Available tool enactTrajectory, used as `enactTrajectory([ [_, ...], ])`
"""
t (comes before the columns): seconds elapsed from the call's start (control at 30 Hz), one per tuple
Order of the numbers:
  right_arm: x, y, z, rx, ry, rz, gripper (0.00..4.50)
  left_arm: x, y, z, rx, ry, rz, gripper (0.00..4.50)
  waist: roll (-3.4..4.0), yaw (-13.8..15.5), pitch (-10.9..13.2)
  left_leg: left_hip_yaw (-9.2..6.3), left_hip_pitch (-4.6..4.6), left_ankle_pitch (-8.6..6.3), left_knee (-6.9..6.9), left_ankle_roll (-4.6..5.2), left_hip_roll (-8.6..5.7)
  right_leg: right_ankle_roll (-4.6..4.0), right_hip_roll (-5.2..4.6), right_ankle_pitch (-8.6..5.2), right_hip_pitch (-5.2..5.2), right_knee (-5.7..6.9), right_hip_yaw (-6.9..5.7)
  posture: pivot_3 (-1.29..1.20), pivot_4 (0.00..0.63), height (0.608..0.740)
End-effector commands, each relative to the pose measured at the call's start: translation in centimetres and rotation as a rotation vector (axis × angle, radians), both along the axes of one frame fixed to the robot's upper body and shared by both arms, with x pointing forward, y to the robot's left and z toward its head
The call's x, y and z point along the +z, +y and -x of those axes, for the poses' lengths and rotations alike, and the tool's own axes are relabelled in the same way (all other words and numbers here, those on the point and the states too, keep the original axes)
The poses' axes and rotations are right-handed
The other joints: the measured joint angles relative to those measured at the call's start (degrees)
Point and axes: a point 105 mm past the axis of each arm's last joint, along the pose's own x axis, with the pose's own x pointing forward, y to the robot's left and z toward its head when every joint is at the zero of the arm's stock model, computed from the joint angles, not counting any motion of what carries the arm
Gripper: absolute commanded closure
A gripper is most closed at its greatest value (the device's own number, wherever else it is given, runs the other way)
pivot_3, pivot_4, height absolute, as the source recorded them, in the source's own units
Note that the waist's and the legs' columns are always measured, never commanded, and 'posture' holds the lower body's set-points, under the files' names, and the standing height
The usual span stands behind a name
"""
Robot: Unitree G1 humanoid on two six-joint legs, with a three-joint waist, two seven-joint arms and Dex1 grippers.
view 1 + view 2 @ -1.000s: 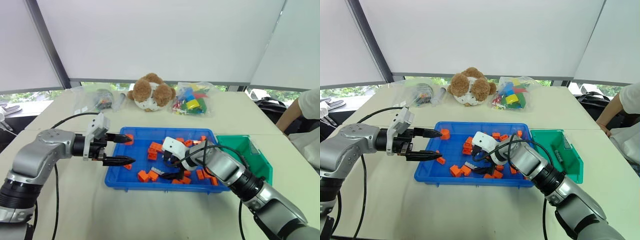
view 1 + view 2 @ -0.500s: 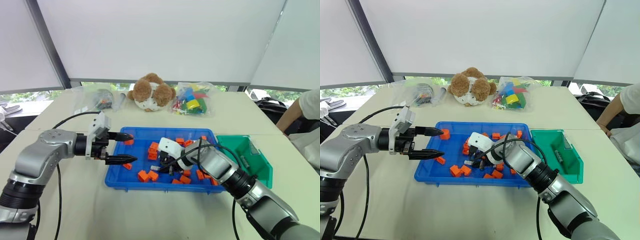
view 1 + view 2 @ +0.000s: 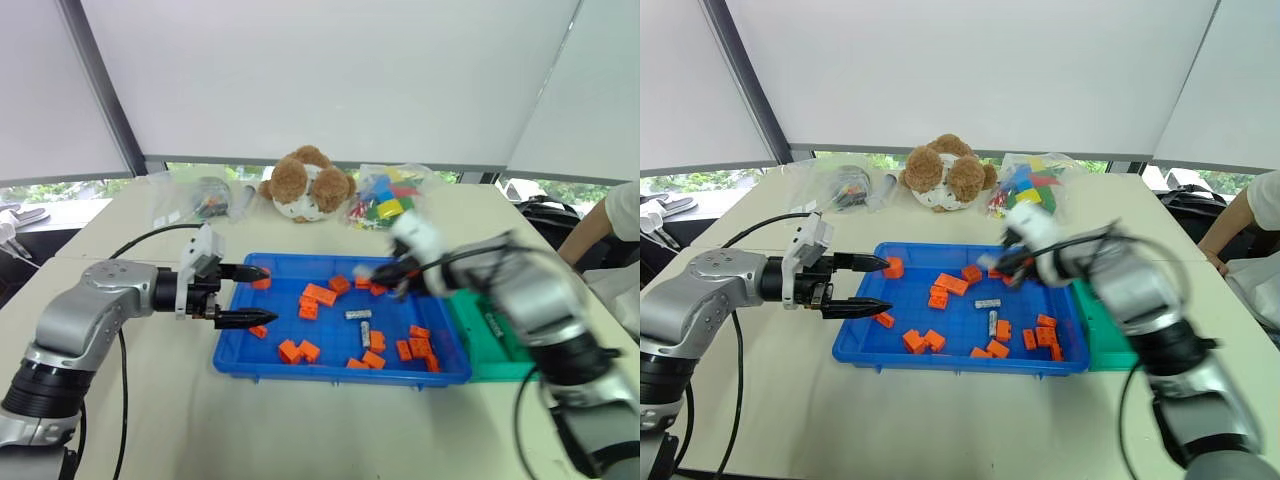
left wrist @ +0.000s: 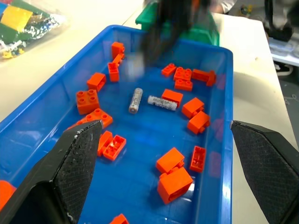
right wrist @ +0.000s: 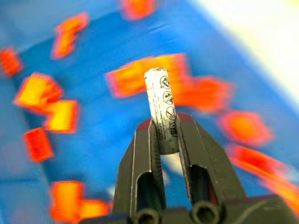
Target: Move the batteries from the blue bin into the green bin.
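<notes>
The blue bin [image 3: 330,376] lies mid-table with several orange blocks [image 3: 320,294] in it. Two batteries [image 3: 358,314] [image 3: 364,330] rest side by side near its middle, the same pair being the batteries [image 4: 135,100] in the left wrist view. My right gripper [image 5: 164,126] is shut on a third battery [image 5: 161,107], which sticks out past the fingertips. That right gripper [image 3: 385,272] hangs blurred above the bin's far right part, beside the green bin [image 3: 475,355]. My left gripper [image 3: 255,295] is open and empty over the bin's left end.
A teddy bear [image 3: 305,183], a bag of coloured blocks [image 3: 390,197] and another clear bag [image 3: 195,197] lie at the table's far side. A person [image 3: 615,220] sits at the far right. My right arm partly covers the green bin.
My right gripper has shut on a battery among the blocks and lifted it up and to the right, toward the green bin. The left arm has stayed put.
</notes>
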Motion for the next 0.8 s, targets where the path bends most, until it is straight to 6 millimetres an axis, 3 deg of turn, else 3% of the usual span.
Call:
enactTrajectory([
  [0.03,1.6,-4.1,1.3,-0.13,-0.055,0.019,4.49,0.7,-0.3,0.1,-0.028,-0.042,0.0,0.0,-0.01,-0.24,-0.01,0.0,0.03,-0.01,-0.01,0.01,0.0,0.0,0.01,0.0,0.02,-0.01,0.0,0.0,0.15,0.733],
  [0.17,0.5,-8.3,2.7,-0.255,-0.017,0.076,4.49,0.8,-0.1,-0.3,-0.03,-0.041,-0.001,0.0,-0.01,-0.8,0.0,0.02,0.07,-0.01,-0.03,0.02,0.01,0.0,0.04,0.0,0.01,-0.01,0.06,0.0,0.15,0.733],
  [0.33,-2.1,-10.5,3.7,-0.308,0.065,0.116,4.49,0.7,-0.1,-0.6,-0.039,-0.042,-0.005,0.0,0.0,-0.73,0.0,0.0,0.08,-0.01,-0.05,0.02,0.01,0.0,0.07,0.0,-0.02,0.02,0.1,0.0,0.15,0.733],
  [0.5,-3.1,-11.2,3.8,-0.333,0.083,0.106,2.11,0.6,-0.3,-0.7,-0.048,-0.046,-0.006,0.0,0.0,-0.5,0.0,0.01,0.06,-0.01,-0.01,0.01,0.0,0.0,0.05,0.0,-0.02,0.01,0.11,0.0,0.15,0.733],
  [0.63,-1.9,-10.1,3.3,-0.293,0.039,0.098,0.13,0.7,-0.4,-0.7,-0.05,-0.049,-0.006,0.0,0.0,-0.56,0.0,0.01,0.06,-0.01,-0.01,0.01,0.01,0.0,0.05,0.0,-0.02,0.02,0.11,0.0,0.15,0.733],
  [0.7,-0.8,-8.4,2.8,-0.237,0.007,0.052,0.05,0.7,-0.4,-0.7,-0.049,-0.051,-0.007,0.0,0.0,-0.72,0.0,0.02,0.07,-0.01,-0.01,0.01,0.01,0.0,0.05,0.0,-0.02,0.02,0.12,0.0,0.15,0.733],
  [0.8,-0.4,-4.3,2.4,-0.078,0.015,-0.024,0.05,0.9,-0.5,-0.7,-0.049,-0.055,-0.007,0.0,0.0,-0.8,0.0,0.0,0.09,-0.01,-0.02,0.01,0.03,0.0,0.09,0.0,-0.02,0.03,0.11,0.0,0.15,0.733],
])
